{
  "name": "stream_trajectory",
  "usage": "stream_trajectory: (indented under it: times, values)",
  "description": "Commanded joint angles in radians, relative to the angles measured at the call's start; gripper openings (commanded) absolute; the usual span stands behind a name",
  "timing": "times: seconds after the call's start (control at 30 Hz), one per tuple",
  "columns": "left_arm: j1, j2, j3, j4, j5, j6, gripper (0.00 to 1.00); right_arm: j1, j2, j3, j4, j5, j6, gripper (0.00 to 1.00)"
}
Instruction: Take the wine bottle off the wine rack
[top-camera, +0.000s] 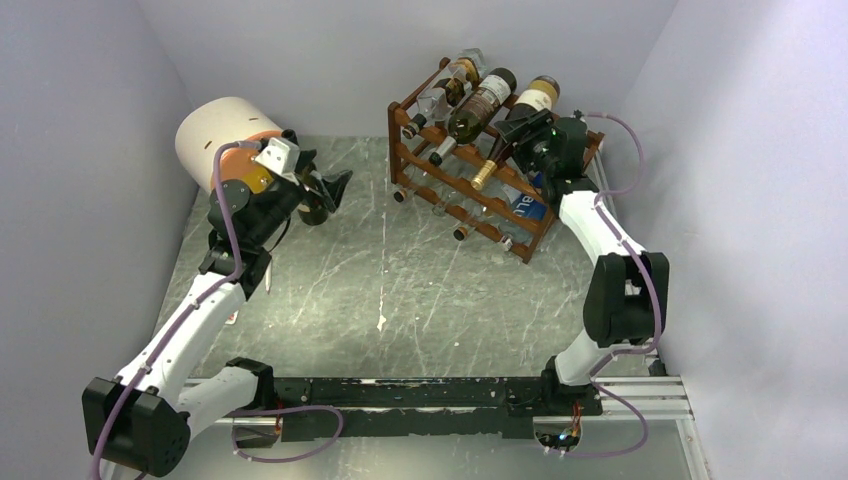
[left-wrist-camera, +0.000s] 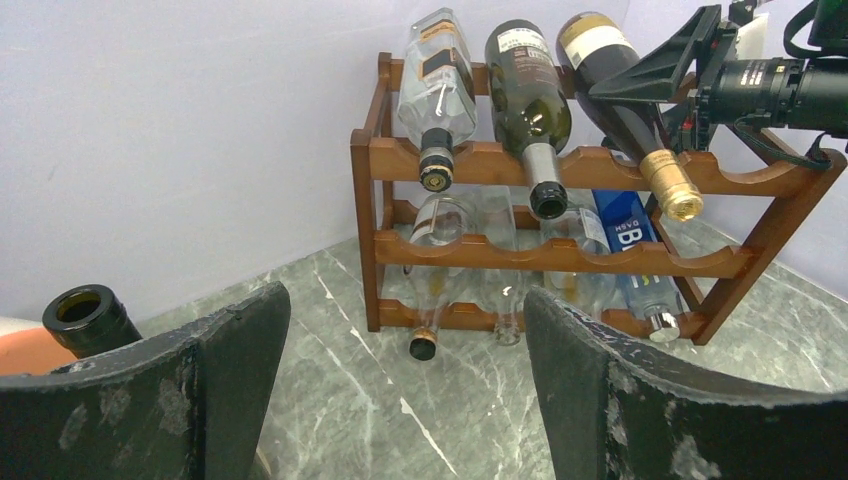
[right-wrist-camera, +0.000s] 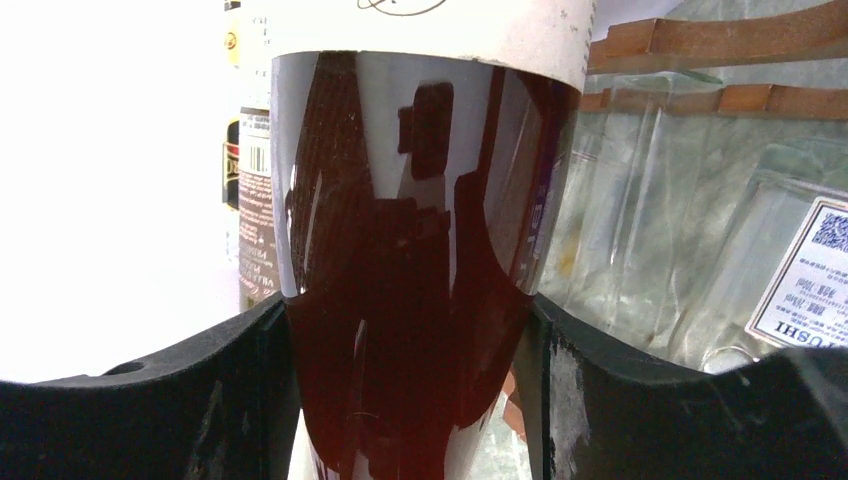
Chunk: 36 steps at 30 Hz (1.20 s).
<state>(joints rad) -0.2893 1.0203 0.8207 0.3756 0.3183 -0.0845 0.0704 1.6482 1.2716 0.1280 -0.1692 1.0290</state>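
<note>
Dark glass, gold-foil neck: wine bottle (right-wrist-camera: 410, 260) lies in the third-from-left cradle of the top tier of the wine rack (top-camera: 470, 192), at the far right corner of the counter. Right gripper (top-camera: 545, 148) is clamped on the bottle's body just below a white label edge, fingers pressing both sides. Left gripper (left-wrist-camera: 405, 330) hangs near the far left edge, fingers apart, holding nothing.

Handling, judged: heavy, rigid, slick, breakable. The straight body is the best place to hold it, not the tapering neck.

Writing: blue bottle (top-camera: 528, 205) on a lower tier reads "BLU"; a white QR label (right-wrist-camera: 810, 290) ends "USHI".
</note>
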Motion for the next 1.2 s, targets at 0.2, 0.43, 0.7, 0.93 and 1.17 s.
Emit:
stream_trajectory:
  times: [0.2,0.43,0.7,0.93,1.17]
  values:
    - [-0.044,0.012,-0.014,0.022,-0.015,0.045,0.91,-0.036,-0.132,-0.077,0.302,-0.027,0.112,0.21]
    - [-0.072,0.019,-0.014,0.014,-0.036,0.068,0.91,-0.071,-0.158,-0.129,0.444,-0.083,0.157,0.08]
    - [-0.107,0.029,-0.023,0.018,-0.038,0.08,0.91,-0.098,-0.196,-0.117,0.483,-0.112,0.189,0.0]
    - [-0.128,0.038,-0.024,0.012,-0.047,0.094,0.92,-0.111,-0.198,-0.081,0.481,-0.141,0.191,0.0]
    - [-0.15,0.042,-0.026,0.008,-0.053,0.112,0.92,-0.117,-0.225,-0.083,0.538,-0.159,0.198,0.0]
